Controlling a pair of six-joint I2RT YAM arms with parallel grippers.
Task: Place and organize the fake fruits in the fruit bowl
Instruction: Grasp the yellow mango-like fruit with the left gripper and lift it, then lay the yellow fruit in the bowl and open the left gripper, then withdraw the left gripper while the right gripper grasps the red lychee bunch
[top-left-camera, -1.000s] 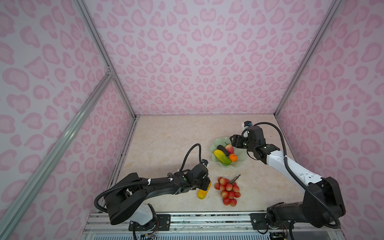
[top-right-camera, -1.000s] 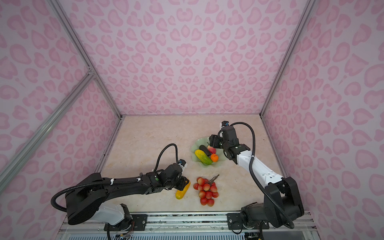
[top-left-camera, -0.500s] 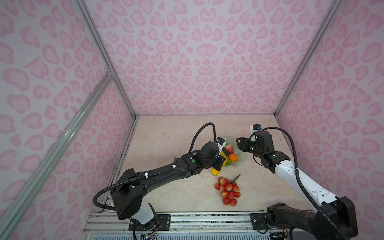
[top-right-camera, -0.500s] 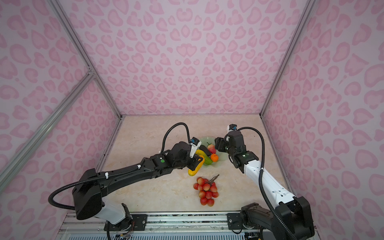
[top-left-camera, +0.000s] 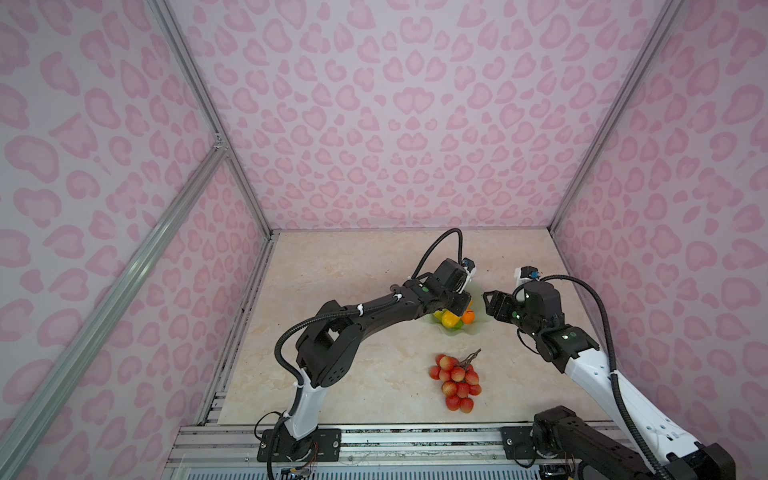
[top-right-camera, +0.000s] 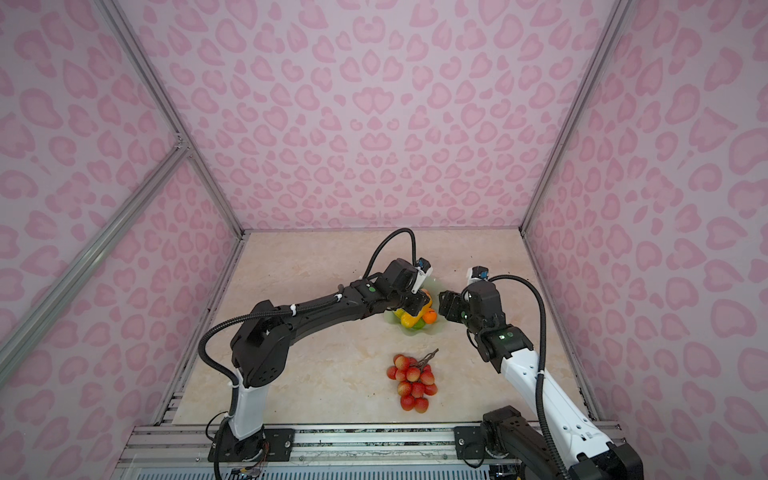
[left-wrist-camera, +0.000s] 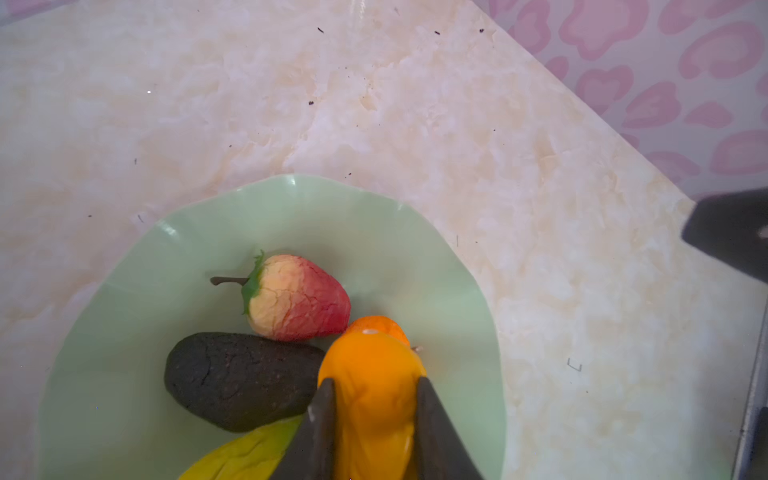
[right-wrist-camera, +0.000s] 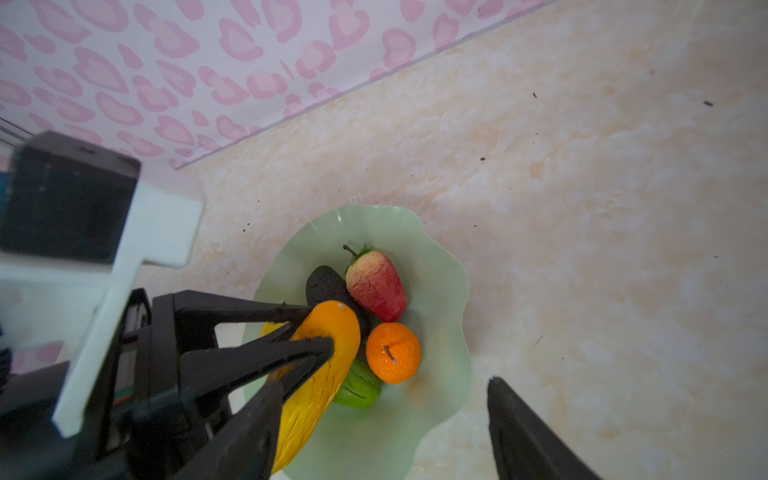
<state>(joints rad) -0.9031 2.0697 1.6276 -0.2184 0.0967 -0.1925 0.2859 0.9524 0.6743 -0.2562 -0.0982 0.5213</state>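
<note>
The mint-green fruit bowl (top-left-camera: 471, 331) (top-right-camera: 432, 331) (left-wrist-camera: 124, 332) (right-wrist-camera: 434, 266) holds a red strawberry (left-wrist-camera: 299, 297) (right-wrist-camera: 376, 286), a dark avocado (left-wrist-camera: 241, 378) (right-wrist-camera: 326, 284), an orange ball (right-wrist-camera: 392, 353) (top-left-camera: 468, 318) and a yellow-green oblong (left-wrist-camera: 245, 457) (right-wrist-camera: 357, 388). My left gripper (left-wrist-camera: 374, 380) (right-wrist-camera: 322, 326) (top-left-camera: 459, 309) is shut on the yellow-orange oblong (left-wrist-camera: 372, 395) (right-wrist-camera: 320, 374), holding it low over the bowl's fruits. My right gripper (right-wrist-camera: 382, 382) (top-left-camera: 490, 305) hangs open and empty beside the bowl's right rim. A cluster of red lychee balls (top-left-camera: 456, 382) (top-right-camera: 412, 384) lies on the table, nearer the front.
Pink patterned walls close the marble table (top-left-camera: 353, 291) at the back and both sides. A metal rail (top-left-camera: 374, 440) with both arm bases runs along the front edge. The left arm stretches diagonally across the table's middle toward the bowl.
The left gripper lifted the yellow-orange oblong from the table near the front and carried it over the bowl. The right gripper drew back from above the bowl to its right side.
</note>
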